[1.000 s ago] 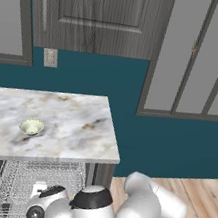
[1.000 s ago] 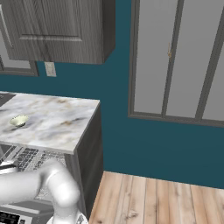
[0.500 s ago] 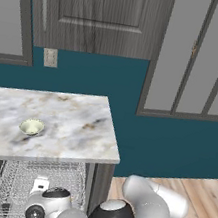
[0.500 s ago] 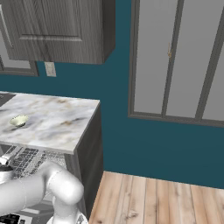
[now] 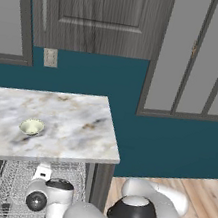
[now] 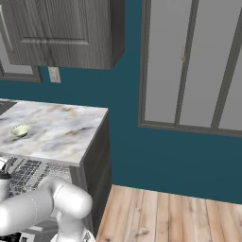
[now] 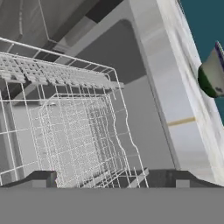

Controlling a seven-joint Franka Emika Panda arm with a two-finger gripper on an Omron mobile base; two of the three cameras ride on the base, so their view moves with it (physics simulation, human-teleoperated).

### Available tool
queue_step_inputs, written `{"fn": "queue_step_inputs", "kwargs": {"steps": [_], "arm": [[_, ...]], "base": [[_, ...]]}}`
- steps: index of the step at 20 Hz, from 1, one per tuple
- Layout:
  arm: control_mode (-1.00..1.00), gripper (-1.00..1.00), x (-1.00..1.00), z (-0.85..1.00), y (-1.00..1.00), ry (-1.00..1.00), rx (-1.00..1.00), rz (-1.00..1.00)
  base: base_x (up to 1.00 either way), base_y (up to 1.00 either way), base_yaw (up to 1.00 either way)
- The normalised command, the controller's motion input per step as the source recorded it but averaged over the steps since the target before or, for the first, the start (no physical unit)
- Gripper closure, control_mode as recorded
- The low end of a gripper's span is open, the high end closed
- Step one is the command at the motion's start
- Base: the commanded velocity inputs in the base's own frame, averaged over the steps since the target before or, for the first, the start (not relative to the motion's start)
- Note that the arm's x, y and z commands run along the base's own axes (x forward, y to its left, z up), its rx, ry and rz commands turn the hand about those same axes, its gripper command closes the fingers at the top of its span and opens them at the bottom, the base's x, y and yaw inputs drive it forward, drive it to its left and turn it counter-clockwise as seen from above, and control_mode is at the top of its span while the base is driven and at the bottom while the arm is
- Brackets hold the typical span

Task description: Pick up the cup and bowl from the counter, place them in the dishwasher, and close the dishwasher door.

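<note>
My claw (image 7: 112,181) is wide open, holding nothing, up above the dishwasher's pulled-out rack (image 7: 74,131). My wrist sits above the basket in the left base view, in front of the worktop (image 5: 67,124) edge.

Bowl (image 5: 31,127) is up on the worktop, so above the claw and further back from the worktop's front edge, well apart from it. In the hand view it shows past the slab's thick edge, at the right (view is rolled, so that's up in the room). Round, no long axis to line up.

Can't make out the cup.

Next as I judge it: go up over the edge to the bowl.
</note>
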Motion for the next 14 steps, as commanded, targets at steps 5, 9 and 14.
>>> {"fn": "queue_step_inputs", "kwargs": {"steps": [5, 9, 14], "arm": [[-1.0, -1.0, 0.0, 0.6, 0.19, 0.0, 0.0, -0.02], [-1.0, -1.0, 0.08, 0.51, 0.07, 0.0, -0.01, -0.02], [-1.0, -1.0, 0.24, 0.19, 0.0, 0.0, 0.0, -0.01]], "base": [[0.0, 0.0, 0.0], [0.0, 0.0, 0.0], [0.0, 0.0, 0.0]]}}
